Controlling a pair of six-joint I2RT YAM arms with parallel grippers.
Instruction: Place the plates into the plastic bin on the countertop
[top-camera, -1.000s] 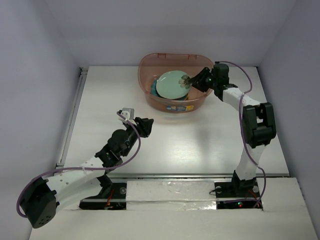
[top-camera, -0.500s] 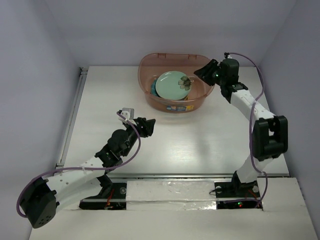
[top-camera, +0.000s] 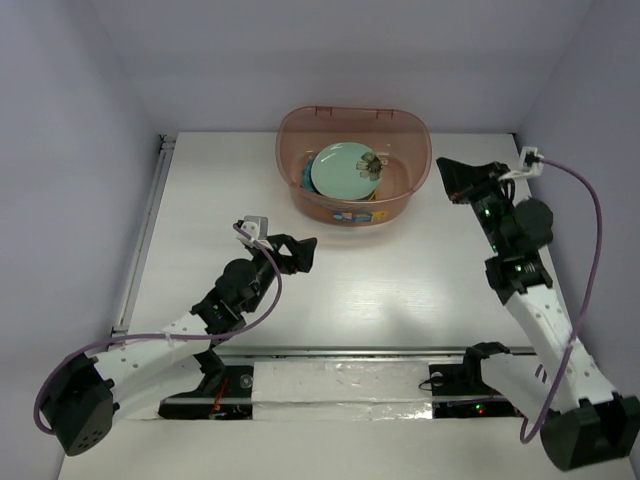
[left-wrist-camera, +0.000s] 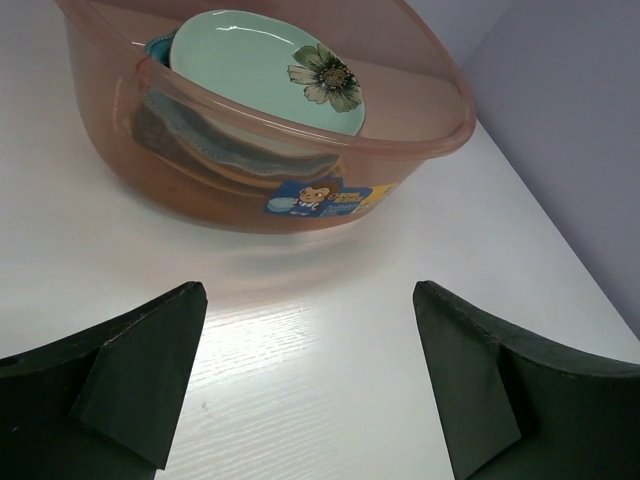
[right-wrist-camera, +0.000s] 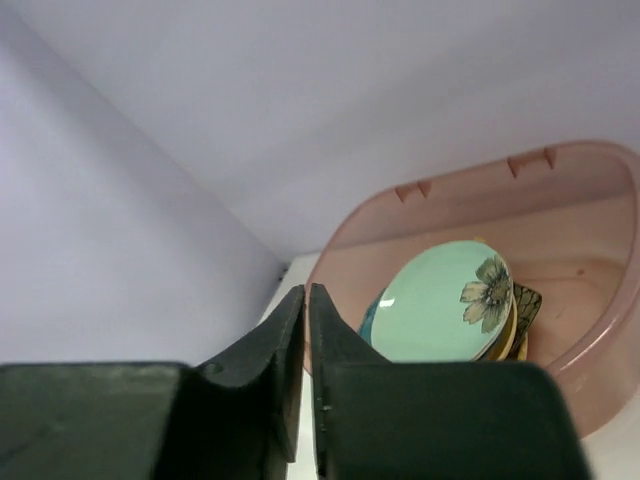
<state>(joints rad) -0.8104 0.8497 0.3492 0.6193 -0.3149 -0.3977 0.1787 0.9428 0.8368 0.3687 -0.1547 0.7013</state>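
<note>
Leftward of right tool (top-camera: 450, 178), plates (top-camera: 345, 170) in bin (top-camera: 355, 109).

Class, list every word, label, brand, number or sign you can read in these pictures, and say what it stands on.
Sticker on the outer wall of the plastic bin: a cartoon figure with blue and yellow print, lettering too blurred to read.
No other text shows in any view.

pale lilac walls (top-camera: 340, 50), evenly lit

The plates (top-camera: 345, 170) lie stacked in the plastic bin (top-camera: 408, 160) at the far middle of the countertop (top-camera: 400, 285).
</note>
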